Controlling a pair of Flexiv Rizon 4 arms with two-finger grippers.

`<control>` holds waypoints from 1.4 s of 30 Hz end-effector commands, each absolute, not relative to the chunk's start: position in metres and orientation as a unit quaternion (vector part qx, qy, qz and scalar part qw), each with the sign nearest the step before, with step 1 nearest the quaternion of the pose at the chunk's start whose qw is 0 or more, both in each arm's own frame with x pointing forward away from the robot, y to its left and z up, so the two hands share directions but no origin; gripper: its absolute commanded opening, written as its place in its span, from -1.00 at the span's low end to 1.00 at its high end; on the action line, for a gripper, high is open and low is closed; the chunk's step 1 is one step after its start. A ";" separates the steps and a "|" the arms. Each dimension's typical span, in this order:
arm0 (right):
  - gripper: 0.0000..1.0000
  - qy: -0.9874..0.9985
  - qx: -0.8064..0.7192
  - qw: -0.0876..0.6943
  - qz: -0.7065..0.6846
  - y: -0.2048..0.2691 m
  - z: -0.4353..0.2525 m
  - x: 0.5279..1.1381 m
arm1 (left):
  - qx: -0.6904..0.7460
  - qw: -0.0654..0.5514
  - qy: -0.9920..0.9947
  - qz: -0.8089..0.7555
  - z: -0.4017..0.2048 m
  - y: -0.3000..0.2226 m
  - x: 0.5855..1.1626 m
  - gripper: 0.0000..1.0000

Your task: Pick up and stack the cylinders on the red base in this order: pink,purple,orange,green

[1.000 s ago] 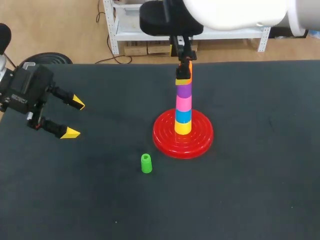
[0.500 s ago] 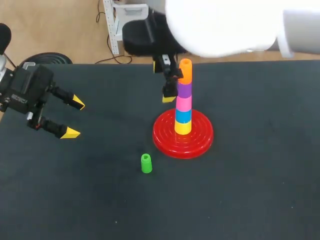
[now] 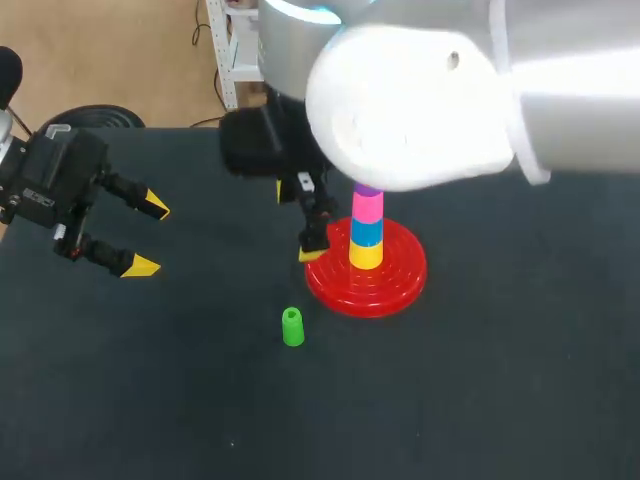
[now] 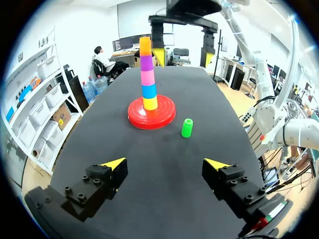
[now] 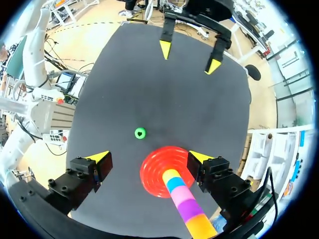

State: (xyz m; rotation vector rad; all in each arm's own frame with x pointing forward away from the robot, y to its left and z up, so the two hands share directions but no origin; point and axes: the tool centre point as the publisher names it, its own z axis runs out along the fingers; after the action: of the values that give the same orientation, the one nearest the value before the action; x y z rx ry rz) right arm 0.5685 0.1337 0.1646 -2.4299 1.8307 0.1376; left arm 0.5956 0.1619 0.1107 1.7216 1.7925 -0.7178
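Observation:
On the red base point(image 3: 400, 280) stands a stack point(image 3: 367, 230) of yellow, blue and pink cylinders; my right arm hides its top in the head view. In the left wrist view the stack point(image 4: 147, 77) also carries purple, with orange point(image 4: 145, 46) on top. A green cylinder point(image 3: 292, 327) stands alone on the table in front of the base. My right gripper point(image 3: 298, 222) hangs open and empty beside the stack, about level with its top. The right wrist view looks down past the right gripper point(image 5: 148, 158) onto the red base point(image 5: 152, 172) and green cylinder point(image 5: 140, 133). My left gripper point(image 3: 146, 236) is open at the far left.
The dark table point(image 3: 480, 400) spreads all round the base. My right arm's bulky white links point(image 3: 430, 90) hang over the table's middle and back. The table's back edge point(image 3: 560, 124) runs just behind the stack.
My right gripper has left the top of the stack and moved left and toward the table's front, still open. The orange cylinder stays on the stack. The left arm has not moved.

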 end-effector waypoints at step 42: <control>1.00 0.594 -0.804 0.021 0.030 0.143 0.039 0.523 | 0.640 0.275 0.666 -0.267 0.110 0.162 0.596 1.00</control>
State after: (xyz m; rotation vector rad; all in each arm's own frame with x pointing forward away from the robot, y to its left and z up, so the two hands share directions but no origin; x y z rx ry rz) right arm 0.5231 0.1444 0.0431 -2.5040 1.8425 0.1047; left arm 0.5956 0.1619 0.1107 1.7217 1.7925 -0.7177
